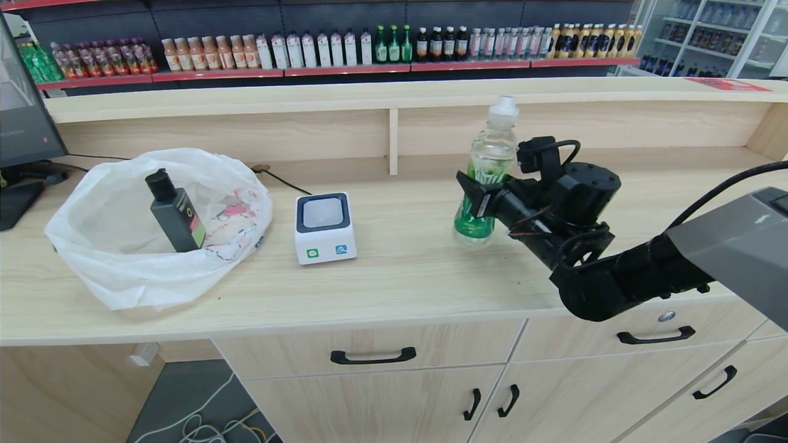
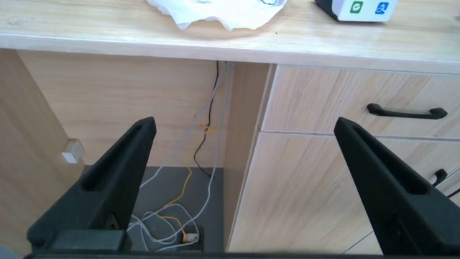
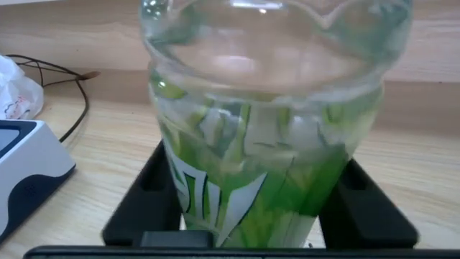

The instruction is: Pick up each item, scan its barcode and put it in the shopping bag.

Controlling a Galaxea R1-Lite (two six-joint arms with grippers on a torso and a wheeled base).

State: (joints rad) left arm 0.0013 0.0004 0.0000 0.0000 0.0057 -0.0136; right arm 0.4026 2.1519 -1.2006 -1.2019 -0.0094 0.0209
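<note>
Step in hand: the scan of the second item, judged from one dark bottle (image 1: 175, 212) already standing in the shopping bag (image 1: 92, 271) at the left end of the counter (image 1: 400, 277). The right gripper (image 1: 477, 197) is pinched on the drink bottle (image 1: 489, 178) at its labelled waist, one finger on either side. The bottle is upright, to the right of the scanner (image 1: 324, 227) and well apart from it, with its base at or just off the counter; I cannot tell which. The left gripper (image 2: 244, 133) hangs just above counter level in front of the cabinet, fingers spread wide and holding nothing. The next move likely calls for carrying the bottle leftward and turning its label toward the scanner's window; the barcode's position is not visible. Bottle: clear plastic, white cap, green label, liquid inside, ribbed shoulder. It probably feels smooth and somewhat slippery, so the grip needs to stay firm.
</note>
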